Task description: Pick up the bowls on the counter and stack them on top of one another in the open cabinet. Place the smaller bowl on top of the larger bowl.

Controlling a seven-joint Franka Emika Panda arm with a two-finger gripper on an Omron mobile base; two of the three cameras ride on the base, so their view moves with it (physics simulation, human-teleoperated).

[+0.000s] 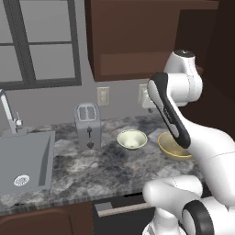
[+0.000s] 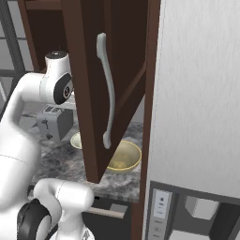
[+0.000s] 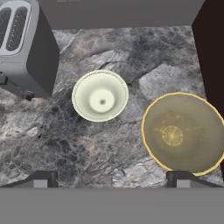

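Note:
The smaller bowl [image 3: 100, 95], pale cream, sits upright on the mottled counter [image 3: 87, 144] just right of a toaster. The larger bowl [image 3: 183, 131], mustard yellow, stands beside it to the right, a small gap between them. My gripper [image 3: 112, 180] hovers above the counter, looking down on both bowls; it is open with nothing between its fingertips [image 3: 41, 179]. From the base, the smaller bowl [image 1: 132, 139] is in plain sight and the larger bowl [image 1: 172, 147] is partly hidden by my arm. The open cabinet [image 1: 133, 64] hangs above the bowls.
A steel toaster [image 1: 88, 125] stands left of the bowls, and a sink [image 1: 23, 160] with a faucet lies farther left. The cabinet's open door [image 2: 89, 93] with its pale handle juts out over the larger bowl [image 2: 123, 157]. A tall white panel [image 2: 201, 93] closes the right side.

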